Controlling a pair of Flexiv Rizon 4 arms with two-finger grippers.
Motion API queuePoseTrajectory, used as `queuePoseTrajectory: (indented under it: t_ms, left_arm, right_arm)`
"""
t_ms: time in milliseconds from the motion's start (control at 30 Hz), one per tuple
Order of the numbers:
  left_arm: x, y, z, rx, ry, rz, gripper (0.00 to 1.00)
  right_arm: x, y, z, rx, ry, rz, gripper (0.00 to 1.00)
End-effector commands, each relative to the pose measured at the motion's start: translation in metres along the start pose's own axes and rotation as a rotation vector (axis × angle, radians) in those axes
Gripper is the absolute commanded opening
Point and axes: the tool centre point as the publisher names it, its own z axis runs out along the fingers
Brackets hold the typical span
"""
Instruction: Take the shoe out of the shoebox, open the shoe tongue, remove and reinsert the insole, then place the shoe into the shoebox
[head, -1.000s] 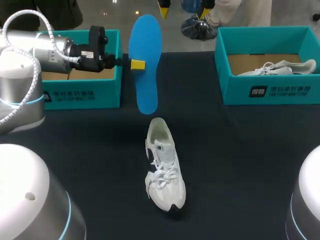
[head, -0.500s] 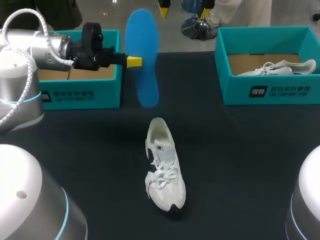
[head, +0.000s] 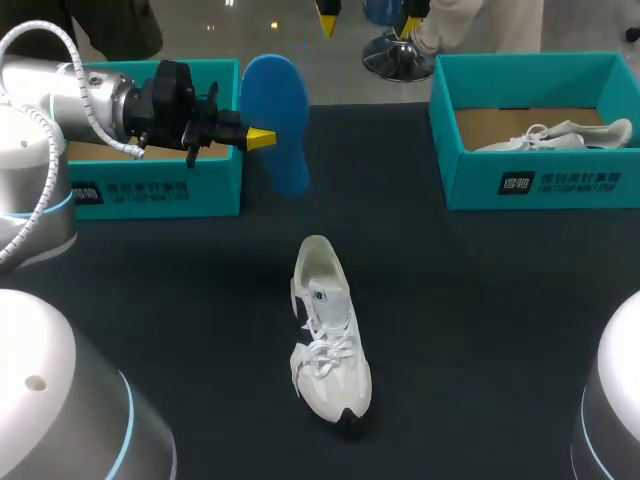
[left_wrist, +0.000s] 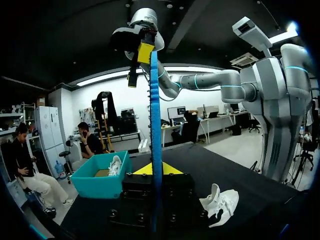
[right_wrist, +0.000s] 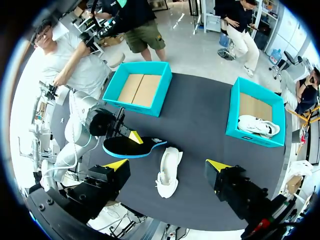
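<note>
Boxed shoe (head: 556, 137) — lower part behind the right shoebox (head: 600, 186) wall, left shoebox (head: 160, 192) floor partly behind the left arm (head: 95, 95)

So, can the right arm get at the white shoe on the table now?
Probably yes: the right gripper hangs open and empty above the shoe, and the left gripper holds the insole well aside.

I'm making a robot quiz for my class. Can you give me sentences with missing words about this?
The left gripper is shut on the blue ____. The white shoe lies on the ____ table. The right teal box holds another ____.
Missing: insole; black; shoe.
</note>
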Motion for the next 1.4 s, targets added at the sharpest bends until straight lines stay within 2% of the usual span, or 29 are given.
queuePoseTrajectory:
  t_ms: [33, 867, 900, 967, 1067, 1167, 1400]
  left_arm:
    - [0.015, -0.007, 0.001, -0.008, -0.053, -0.003, 0.00]
    - [0.015, -0.007, 0.001, -0.008, -0.053, -0.003, 0.00]
    - [0.013, -0.011, 0.002, 0.003, -0.060, 0.042, 0.00]
    - [0.013, -0.018, 0.003, -0.013, -0.001, 0.228, 0.00]
    - [0.014, -0.023, 0.002, 0.054, 0.004, 0.376, 0.00]
    - [0.017, -0.024, -0.003, 0.072, 0.020, 0.527, 0.00]
    - [0.027, -0.022, -0.011, 0.077, 0.033, 0.698, 0.00]
  right_arm:
    - [0.000, 0.001, 0.000, 0.001, 0.000, 0.000, 1.00]
    - [0.000, 0.001, 0.000, 0.001, 0.000, 0.000, 1.00]
    - [0.000, 0.001, 0.000, 0.001, 0.000, 0.000, 1.00]
    - [0.000, 0.001, 0.000, 0.001, 0.000, 0.000, 1.00]
    - [0.000, 0.001, 0.000, 0.001, 0.000, 0.000, 1.00]
    - [0.000, 0.001, 0.000, 0.001, 0.000, 0.000, 1.00]
    - [0.000, 0.001, 0.000, 0.001, 0.000, 0.000, 1.00]
